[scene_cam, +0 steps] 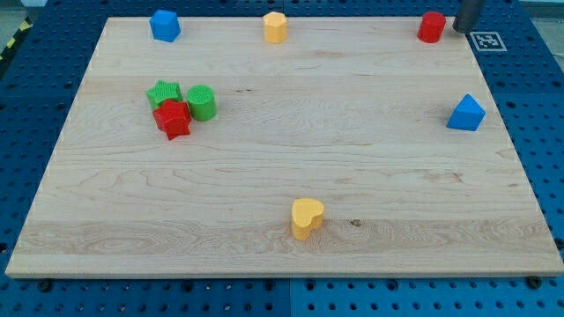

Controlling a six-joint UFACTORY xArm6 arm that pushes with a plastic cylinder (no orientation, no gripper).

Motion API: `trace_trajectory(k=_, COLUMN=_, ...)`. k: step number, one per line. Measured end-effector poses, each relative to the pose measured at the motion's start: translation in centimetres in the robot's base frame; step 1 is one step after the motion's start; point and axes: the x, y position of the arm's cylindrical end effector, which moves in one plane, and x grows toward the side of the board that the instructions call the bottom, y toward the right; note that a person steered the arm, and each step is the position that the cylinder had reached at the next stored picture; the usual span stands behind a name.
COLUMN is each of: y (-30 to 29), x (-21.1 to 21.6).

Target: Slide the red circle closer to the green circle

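Observation:
The red circle [431,26] stands near the board's top right corner. The green circle [202,102] is at the left, touching a red star [173,119] and next to a green star [164,92]. My tip [458,29] is at the view's top right, just to the right of the red circle, a small gap away. The rod runs out of the view's top edge.
A blue block [165,25] is at the top left and a yellow block [275,27] at the top middle. A blue block [465,114] is at the right edge. A yellow heart [307,217] is near the bottom middle. The wooden board [282,167] lies on a blue pegboard.

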Motion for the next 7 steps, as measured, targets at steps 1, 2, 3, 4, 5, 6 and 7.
trace_trajectory(k=1, y=-3.5, x=-0.4)
trace_trajectory(k=2, y=-7.8, x=-0.6)
trace_trajectory(k=3, y=-11.2, x=-0.6)
trace_trajectory(k=4, y=-14.2, x=0.1)
trace_trajectory(k=5, y=-16.3, x=2.8)
trace_trajectory(k=6, y=-18.8, x=6.1)
trace_trajectory(k=7, y=-21.8, x=9.0)
